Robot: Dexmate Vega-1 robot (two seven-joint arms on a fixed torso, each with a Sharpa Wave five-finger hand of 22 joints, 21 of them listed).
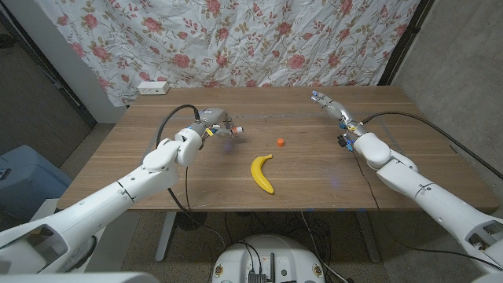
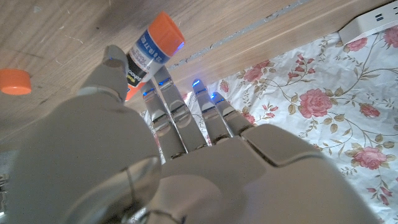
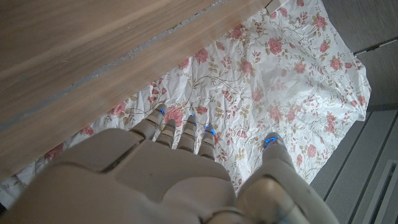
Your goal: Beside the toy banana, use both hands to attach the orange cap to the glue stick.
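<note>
A small blue-and-white glue stick with an orange end [image 2: 151, 48] was pinched between the thumb and fingers of the robot's left hand [image 1: 218, 122], held above the wooden table [image 1: 314, 185] toward its far left side, its orange end pointing away from the palm. The little round orange cap [image 1: 280, 142] lay loose on the tabletop to the right of that hand, apart from it and not yet on the stick; in the left wrist view the cap [image 2: 15, 81] sat clear of the fingertips. The yellow toy banana [image 1: 262, 173] rested just in front of the cap, nearer the robot. The right hand [image 1: 333, 109] hovered at the far right, well apart from cap and banana, its fingers extended and spread, holding nothing. A white power strip [image 1: 152, 87] lay at the table's back left corner, before a floral curtain [image 1: 259, 39].
</note>
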